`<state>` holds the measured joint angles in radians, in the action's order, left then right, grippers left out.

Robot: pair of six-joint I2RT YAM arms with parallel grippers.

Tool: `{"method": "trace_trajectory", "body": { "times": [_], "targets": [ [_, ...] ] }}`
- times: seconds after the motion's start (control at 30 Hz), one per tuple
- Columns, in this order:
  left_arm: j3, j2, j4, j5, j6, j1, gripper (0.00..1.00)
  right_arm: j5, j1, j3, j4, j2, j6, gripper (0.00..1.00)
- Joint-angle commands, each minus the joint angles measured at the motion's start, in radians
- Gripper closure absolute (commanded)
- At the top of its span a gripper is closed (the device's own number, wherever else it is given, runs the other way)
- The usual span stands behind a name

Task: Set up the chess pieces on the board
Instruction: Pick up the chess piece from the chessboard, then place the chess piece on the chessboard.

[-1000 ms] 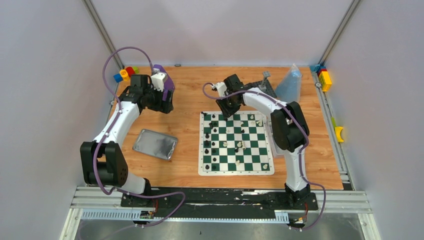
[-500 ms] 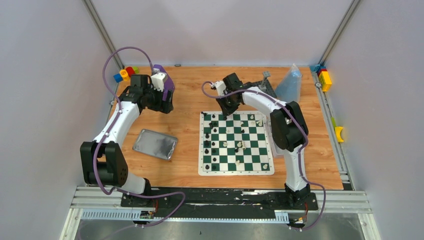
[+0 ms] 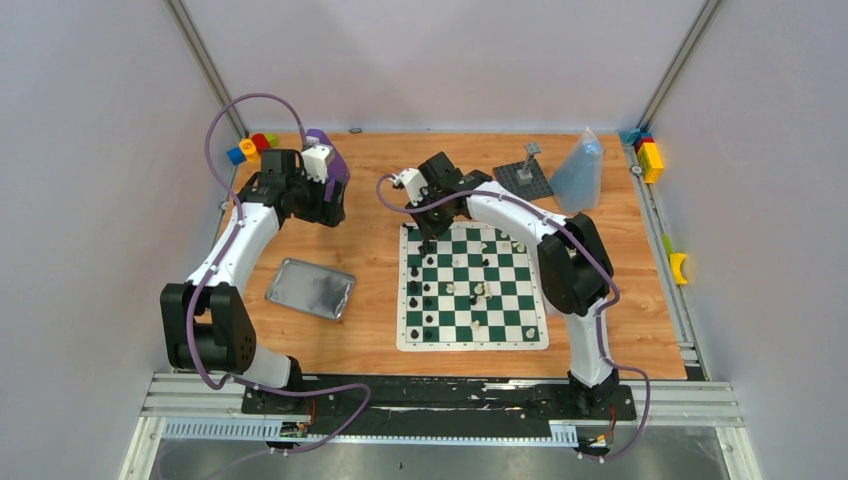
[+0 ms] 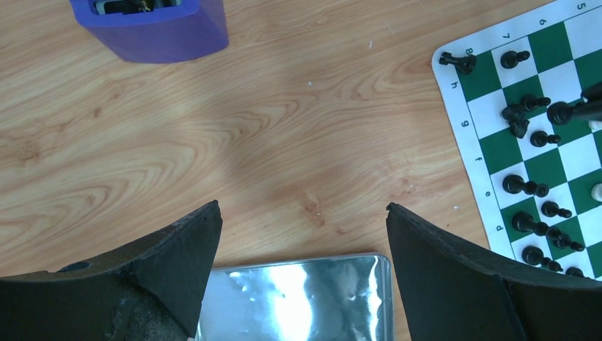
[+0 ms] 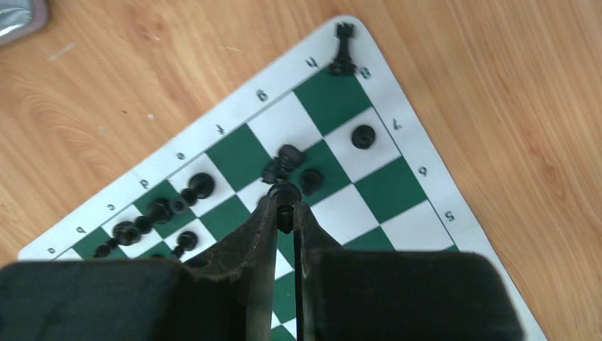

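arms (image 3: 235, 250): 2 | board (image 3: 470, 344): 1 | metal tin (image 3: 311, 288): 1 | purple block (image 3: 328, 155): 1 | studded plate (image 3: 522, 182): 1 | clear bag (image 3: 580, 168): 1 | toy-block clusters (image 3: 250, 148): 2 | black chess pieces (image 3: 414, 288): about a dozen | white chess pieces (image 3: 478, 292): fewer, too tiny for an exact count

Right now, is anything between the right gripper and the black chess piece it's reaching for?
Nothing visible: the right gripper is closed on the small black plastic chess piece. Other black pieces sit close beside it on the green-and-white checkered board.

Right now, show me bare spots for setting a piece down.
Bare wood lies between the tin and the board's left edge, and along its near edge. Crowded: the board's left files of black pieces, where the right end effector grips one.
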<state>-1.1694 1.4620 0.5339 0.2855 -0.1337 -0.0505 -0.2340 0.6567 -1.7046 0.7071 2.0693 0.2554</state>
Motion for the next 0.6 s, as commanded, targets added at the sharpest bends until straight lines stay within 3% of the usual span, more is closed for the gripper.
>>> {"method": "trace_trajectory", "body": {
  "times": [0.0, 0.57],
  "targets": [
    [0.009, -0.021, -0.036, -0.024, 0.012, 0.011, 0.06, -0.008, 0.046, -0.054, -0.009, -0.049, 0.010, 1.00],
    [0.011, -0.020, -0.043, 0.005, 0.035, 0.084, 0.06, 0.029, 0.113, -0.121, -0.020, 0.080, 0.039, 1.00]
  ]
}}
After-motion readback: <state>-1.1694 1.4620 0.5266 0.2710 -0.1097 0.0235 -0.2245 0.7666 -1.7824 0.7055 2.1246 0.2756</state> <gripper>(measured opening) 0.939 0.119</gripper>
